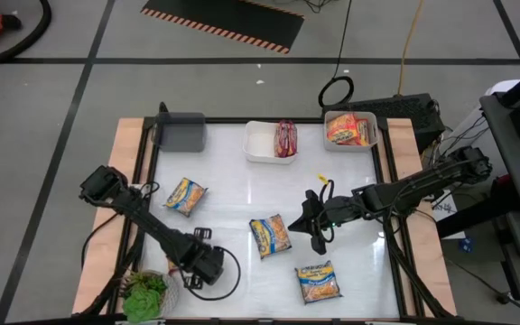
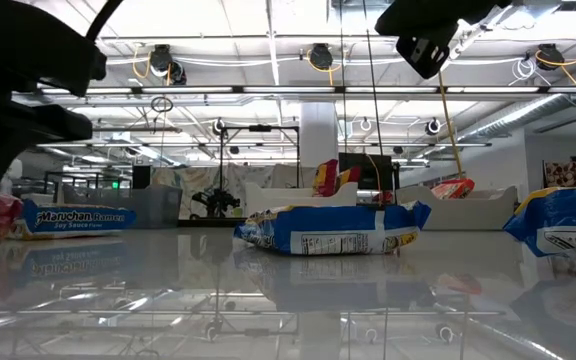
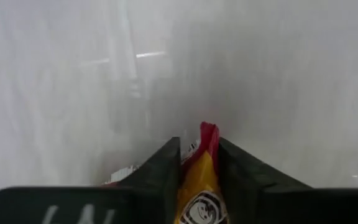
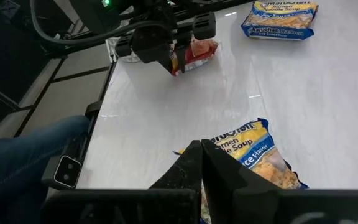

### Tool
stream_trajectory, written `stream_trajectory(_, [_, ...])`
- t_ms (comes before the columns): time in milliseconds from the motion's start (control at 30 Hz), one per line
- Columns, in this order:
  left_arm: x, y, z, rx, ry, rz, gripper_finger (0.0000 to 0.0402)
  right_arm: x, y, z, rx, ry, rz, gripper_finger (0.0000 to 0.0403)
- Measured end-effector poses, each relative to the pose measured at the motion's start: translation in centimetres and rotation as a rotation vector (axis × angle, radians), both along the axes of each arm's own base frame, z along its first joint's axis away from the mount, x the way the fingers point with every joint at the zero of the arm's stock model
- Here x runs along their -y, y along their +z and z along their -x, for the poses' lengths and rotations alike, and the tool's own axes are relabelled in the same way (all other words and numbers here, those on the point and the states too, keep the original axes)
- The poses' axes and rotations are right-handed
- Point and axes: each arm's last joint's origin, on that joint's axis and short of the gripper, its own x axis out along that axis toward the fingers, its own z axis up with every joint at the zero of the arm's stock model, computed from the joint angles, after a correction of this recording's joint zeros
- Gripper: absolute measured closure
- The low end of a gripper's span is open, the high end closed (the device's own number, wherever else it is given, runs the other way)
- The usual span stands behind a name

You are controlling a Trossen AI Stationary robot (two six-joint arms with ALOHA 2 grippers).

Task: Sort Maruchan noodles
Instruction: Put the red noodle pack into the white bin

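Left gripper [image 1: 190, 273], low at lower left of the high view, pinches a red-and-yellow packet [image 3: 199, 186] between nearly closed fingers [image 3: 160, 171]. Right gripper [image 1: 317, 242] hovers clenched at center-right, empty. I count three blue-and-yellow packets [image 1: 270, 235] loose on the table [image 1: 233, 190], one red packet [image 1: 285, 137] and one orange packet [image 1: 348, 129] in two top-edge white trays [image 1: 258, 144].

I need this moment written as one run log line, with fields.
left tool: closed on red packet, near table corner | right tool: shut, empty, over blue packet | bins: two hold packets
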Motion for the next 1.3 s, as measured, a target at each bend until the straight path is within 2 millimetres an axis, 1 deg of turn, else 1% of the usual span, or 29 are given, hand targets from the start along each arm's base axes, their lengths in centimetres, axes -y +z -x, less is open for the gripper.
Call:
stream_trajectory(267, [-0.2, 0.0, -0.2, 0.021, -0.028, -0.026, 0.0392, 0.0, 0.0, 0.0, 0.002, 0.006, 0.01, 0.0403])
stream_trajectory(400, [-0.7, 0.2, -0.7, 0.039, -0.01, -0.054, 0.0396, 0.1, 0.0, 0.0, 0.011, -0.008, 0.045, 0.0403])
stream_trajectory(533, [-0.9, 1.5, -2.0, 0.106, -0.016, -0.076, 0.0397, 0.3, 0.0, -0.1, 0.024, -0.05, 0.102, 0.0403])
stream_trajectory(633, [-1.3, 3.7, -2.9, 0.204, 0.002, -0.126, 0.0397, 0.4, 0.0, -0.1, 0.032, -0.079, 0.14, 0.0403])
stream_trajectory(700, [-1.6, 5.6, -3.6, 0.299, 0.02, -0.148, 0.0397, 0.5, 0.0, -0.1, 0.035, -0.092, 0.159, 0.0403])
stream_trajectory(800, [-2.6, 8.8, -3.8, 0.438, 0.101, -0.2, 0.0398, 0.5, 0.0, -0.1, 0.038, -0.09, 0.163, 0.0403])
stream_trajectory(900, [-3.9, 11.9, -3.5, 0.577, 0.199, -0.229, 0.0398, 0.4, 0.1, -0.1, 0.045, -0.091, 0.161, 0.0403])
stream_trajectory(1033, [-5.4, 15.1, -2.2, 0.77, 0.339, -0.305, 0.0398, 0.5, 0.5, -0.3, 0.093, -0.149, 0.171, 0.0403])
stream_trajectory(1133, [-6.3, 17.1, -1.1, 0.872, 0.395, -0.349, 0.0398, 0.6, 1.0, -0.5, 0.146, -0.202, 0.174, 0.0403])
stream_trajectory(1200, [-6.5, 17.9, -0.7, 0.923, 0.418, -0.375, 0.0398, 0.7, 1.3, -0.6, 0.18, -0.244, 0.174, 0.0403])
stream_trajectory(1267, [-6.7, 18.4, -0.5, 0.967, 0.439, -0.404, 0.0398, 0.8, 1.4, -0.7, 0.195, -0.314, 0.13, 0.0403])
stream_trajectory(1300, [-6.7, 18.6, -0.5, 0.986, 0.444, -0.414, 0.0398, 0.9, 1.4, -0.7, 0.194, -0.363, 0.083, 0.0403])
